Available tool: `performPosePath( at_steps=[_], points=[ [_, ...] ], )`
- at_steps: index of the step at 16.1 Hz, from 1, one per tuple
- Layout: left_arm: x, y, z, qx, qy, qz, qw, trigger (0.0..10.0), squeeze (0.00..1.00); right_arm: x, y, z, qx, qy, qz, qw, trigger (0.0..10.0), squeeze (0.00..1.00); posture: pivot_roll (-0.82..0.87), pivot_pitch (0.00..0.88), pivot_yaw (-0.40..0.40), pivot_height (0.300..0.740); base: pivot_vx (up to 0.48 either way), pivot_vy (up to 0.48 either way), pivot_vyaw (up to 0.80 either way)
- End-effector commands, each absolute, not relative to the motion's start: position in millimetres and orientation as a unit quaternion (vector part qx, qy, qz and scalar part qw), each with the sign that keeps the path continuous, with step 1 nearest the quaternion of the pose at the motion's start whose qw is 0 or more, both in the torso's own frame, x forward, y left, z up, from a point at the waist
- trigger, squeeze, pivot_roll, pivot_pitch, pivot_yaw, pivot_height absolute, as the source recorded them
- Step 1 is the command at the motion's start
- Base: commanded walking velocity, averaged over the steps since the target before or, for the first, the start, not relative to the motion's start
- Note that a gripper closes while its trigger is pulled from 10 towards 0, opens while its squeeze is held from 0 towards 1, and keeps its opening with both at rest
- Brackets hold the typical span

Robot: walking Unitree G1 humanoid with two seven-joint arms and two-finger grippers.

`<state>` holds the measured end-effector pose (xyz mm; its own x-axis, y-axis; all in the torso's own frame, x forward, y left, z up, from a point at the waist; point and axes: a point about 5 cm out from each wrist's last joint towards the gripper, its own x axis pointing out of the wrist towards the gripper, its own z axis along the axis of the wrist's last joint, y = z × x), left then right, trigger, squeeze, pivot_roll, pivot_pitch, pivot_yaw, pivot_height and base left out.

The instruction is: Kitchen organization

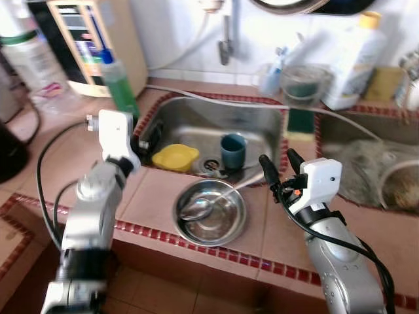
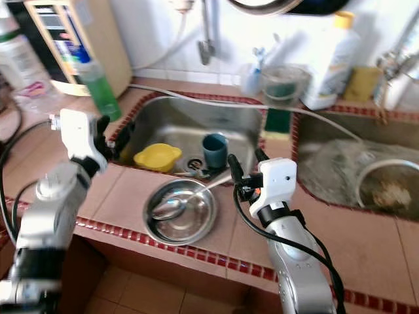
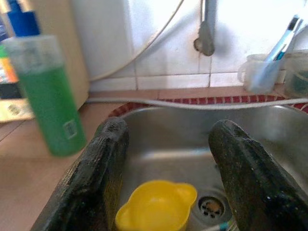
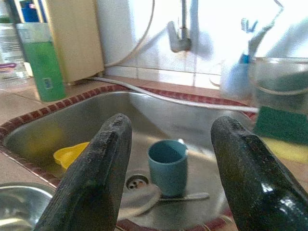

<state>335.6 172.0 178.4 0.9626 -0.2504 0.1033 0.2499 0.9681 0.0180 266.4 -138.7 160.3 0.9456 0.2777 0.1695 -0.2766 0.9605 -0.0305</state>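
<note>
A steel sink (image 1: 262,124) holds a yellow bowl (image 1: 175,157) and an upright teal cup (image 1: 233,150). On the tiled counter in front of it sits a steel bowl (image 1: 226,226) with a spoon (image 1: 200,207) resting inside. My left gripper (image 1: 145,136) is open at the sink's left rim, just left of the yellow bowl (image 3: 156,206). My right gripper (image 1: 278,163) is open at the sink's front right corner, pointing toward the teal cup (image 4: 167,166), with nothing between its fingers.
A green soap bottle (image 1: 118,80) stands at the sink's back left by a beige appliance (image 1: 98,39). A tap (image 1: 224,39) hangs over the sink. A sponge (image 1: 300,122), glass bowl (image 1: 304,82) and white jug (image 1: 350,62) line the back. A second basin (image 1: 373,170) lies right.
</note>
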Motion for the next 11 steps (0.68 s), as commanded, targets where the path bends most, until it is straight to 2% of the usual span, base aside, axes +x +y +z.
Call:
performPosePath(
  at_steps=[1, 5, 11],
  points=[
    [332.1, 172.4, 178.1, 0.003, -0.05, -0.122, 0.991, 10.0, 0.0, 267.5, -135.5, 161.2, -0.004, -0.091, 0.15, 0.984, 10.0, 0.0, -0.27, 0.006, 0.087, 0.74, 0.0, 0.0, 0.0],
    [314.8, 155.1, 171.9, -0.009, -0.054, -0.145, 0.988, 10.0, 0.0, 268.9, -137.1, 156.6, -0.008, -0.084, 0.162, 0.983, 10.0, 0.0, -0.26, 0.0, 0.068, 0.74, 0.0, 0.0, 0.0],
    [290.8, 130.6, 164.3, 0.006, -0.04, -0.257, 0.966, 10.0, 0.0, 266.9, -137.7, 143.8, 0.013, -0.064, 0.14, 0.988, 10.0, 0.0, -0.25, 0.0, 0.066, 0.74, 0.0, 0.0, 0.0]
  ],
)
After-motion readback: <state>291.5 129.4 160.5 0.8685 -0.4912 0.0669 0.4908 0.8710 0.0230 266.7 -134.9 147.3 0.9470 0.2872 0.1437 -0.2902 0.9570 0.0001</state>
